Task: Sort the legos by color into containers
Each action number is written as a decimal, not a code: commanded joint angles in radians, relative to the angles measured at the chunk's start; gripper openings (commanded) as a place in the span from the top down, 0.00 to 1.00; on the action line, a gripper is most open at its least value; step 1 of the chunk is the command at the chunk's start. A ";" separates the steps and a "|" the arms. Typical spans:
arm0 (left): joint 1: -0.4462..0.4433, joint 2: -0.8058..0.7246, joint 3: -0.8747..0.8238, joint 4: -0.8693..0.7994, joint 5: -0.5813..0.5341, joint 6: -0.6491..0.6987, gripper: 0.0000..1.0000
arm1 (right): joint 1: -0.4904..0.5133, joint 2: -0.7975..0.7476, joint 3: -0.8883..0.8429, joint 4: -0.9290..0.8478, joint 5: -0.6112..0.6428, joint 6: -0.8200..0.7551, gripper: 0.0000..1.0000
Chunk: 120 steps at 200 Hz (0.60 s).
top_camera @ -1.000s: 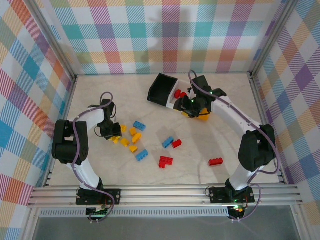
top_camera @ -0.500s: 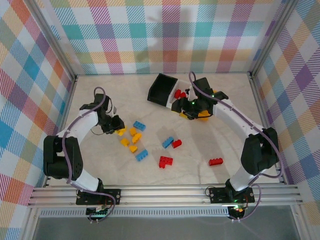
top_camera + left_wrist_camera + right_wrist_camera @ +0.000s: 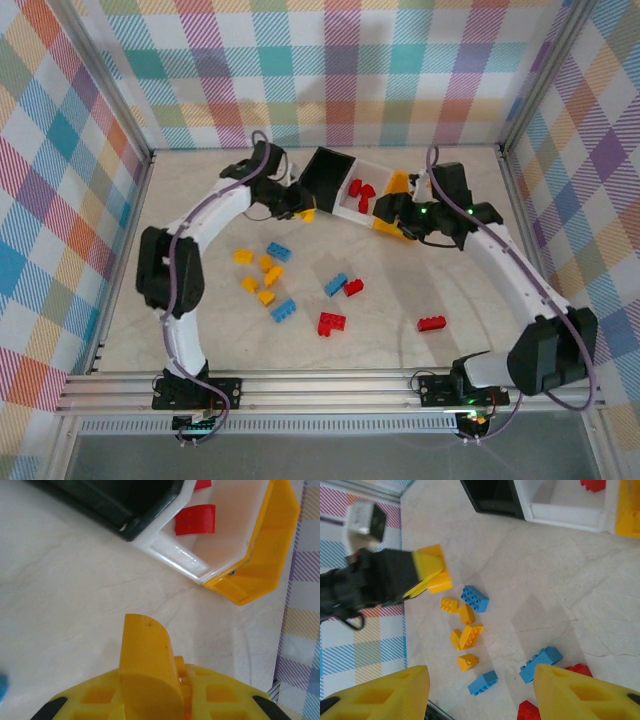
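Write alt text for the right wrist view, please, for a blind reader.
The left gripper holds a yellow brick over the table. Loose yellow bricks and blue bricks lie nearby, the black bin and white bin at the top, the open right gripper at the bottom.

No legible text, label, brand, number or sign found. Checked: red, blue and yellow studded plastic bricks, joined black, white and orange-yellow plastic bins, pale marbled tabletop, plaid-patterned enclosure walls. Wall pattern: coloured checks, no characters.
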 commanded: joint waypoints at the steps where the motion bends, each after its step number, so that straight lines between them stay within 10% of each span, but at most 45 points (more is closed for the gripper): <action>1: -0.016 0.097 0.146 -0.001 -0.018 -0.048 0.88 | -0.008 -0.063 -0.062 0.049 -0.001 0.030 0.42; 77: -0.008 0.597 0.941 -0.193 -0.111 -0.065 0.87 | -0.007 -0.188 -0.159 -0.003 0.055 0.041 0.38; 120: 0.029 0.680 0.989 -0.093 -0.140 -0.135 0.85 | -0.007 -0.186 -0.135 -0.079 0.074 -0.020 0.33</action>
